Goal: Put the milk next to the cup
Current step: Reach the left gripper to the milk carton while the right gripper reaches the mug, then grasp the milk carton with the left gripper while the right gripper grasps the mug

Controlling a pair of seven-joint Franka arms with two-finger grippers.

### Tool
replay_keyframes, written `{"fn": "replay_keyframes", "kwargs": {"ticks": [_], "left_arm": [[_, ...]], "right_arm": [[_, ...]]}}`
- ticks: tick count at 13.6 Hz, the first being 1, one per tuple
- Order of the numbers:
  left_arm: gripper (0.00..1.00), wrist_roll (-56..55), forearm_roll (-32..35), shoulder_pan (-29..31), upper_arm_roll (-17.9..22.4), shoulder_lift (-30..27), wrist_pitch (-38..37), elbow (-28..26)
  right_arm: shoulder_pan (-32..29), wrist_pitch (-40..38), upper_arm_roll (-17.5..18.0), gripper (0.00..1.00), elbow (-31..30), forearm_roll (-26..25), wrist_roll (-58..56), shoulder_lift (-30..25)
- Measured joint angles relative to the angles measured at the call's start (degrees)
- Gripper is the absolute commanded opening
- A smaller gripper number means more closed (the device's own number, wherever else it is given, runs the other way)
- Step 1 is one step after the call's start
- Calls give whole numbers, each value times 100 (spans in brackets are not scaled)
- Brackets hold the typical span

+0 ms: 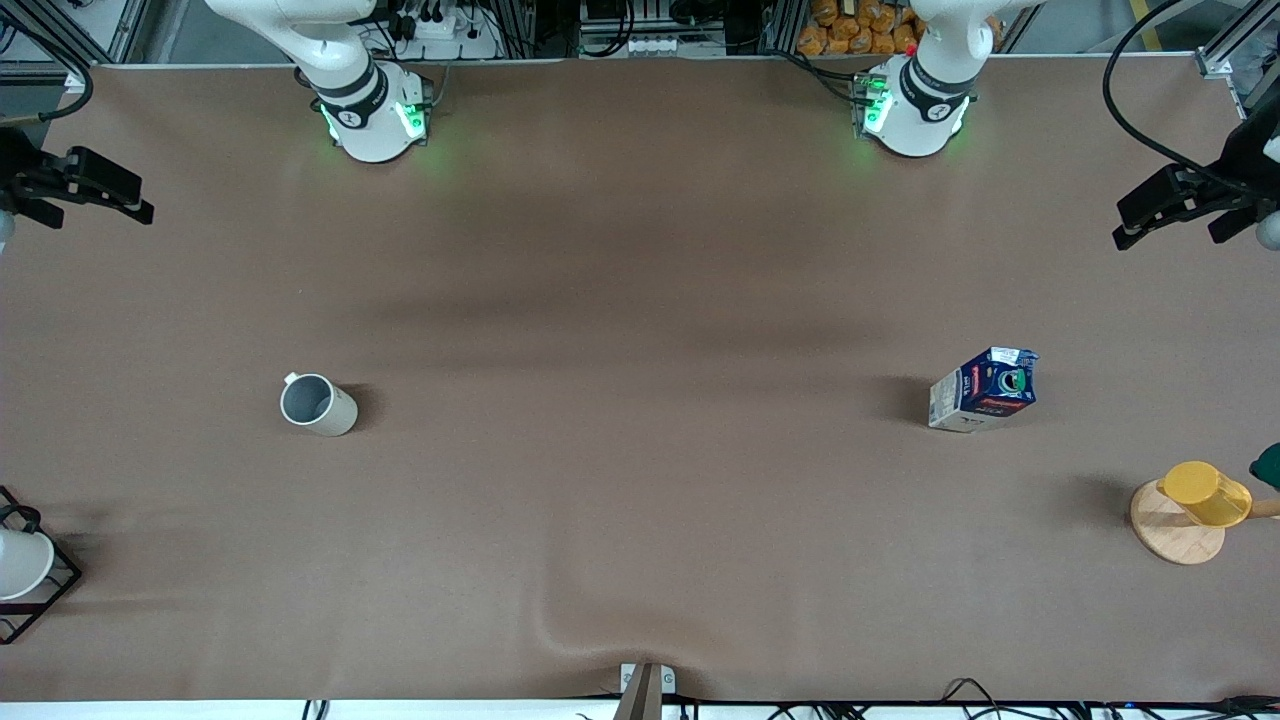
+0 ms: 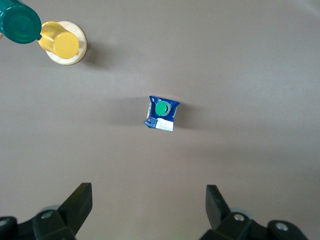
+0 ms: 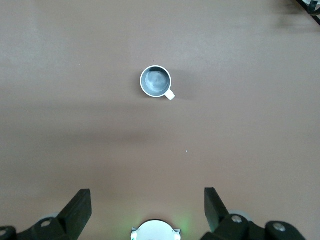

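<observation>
The milk (image 1: 985, 390) is a dark blue carton with a green cap. It stands upright on the brown table toward the left arm's end and also shows in the left wrist view (image 2: 162, 113). The cup (image 1: 317, 404) is a light grey mug standing upright toward the right arm's end, and it also shows in the right wrist view (image 3: 156, 81). My left gripper (image 1: 1170, 210) (image 2: 149, 192) hangs high over the table's left-arm end, open and empty. My right gripper (image 1: 85, 190) (image 3: 147, 196) hangs high over the right-arm end, open and empty. A wide stretch of table lies between milk and cup.
A yellow cup (image 1: 1205, 493) (image 2: 60, 42) hangs on a wooden mug stand with a round base, nearer the front camera than the milk, with a dark green thing (image 1: 1268, 465) (image 2: 19, 21) beside it. A white cup in a black wire rack (image 1: 20, 565) stands at the right-arm end.
</observation>
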Motion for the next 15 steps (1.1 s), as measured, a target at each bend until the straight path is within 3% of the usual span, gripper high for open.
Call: {"fn": "replay_keyframes", "kwargs": {"ticks": [5, 9, 13, 15], "left_arm": [[100, 13, -13, 13, 5, 33, -41, -5], [100, 227, -23, 29, 12, 436, -12, -87], [100, 346, 69, -8, -21, 925, 912, -553], [100, 349, 335, -51, -73, 1027, 1538, -966]], "right_arm": [[0, -7, 0, 100, -3, 0, 0, 0], [0, -8, -1, 100, -30, 0, 0, 0], [-1, 61, -8, 100, -297, 0, 0, 139], [-2, 398, -9, 100, -499, 1, 0, 558]]}}
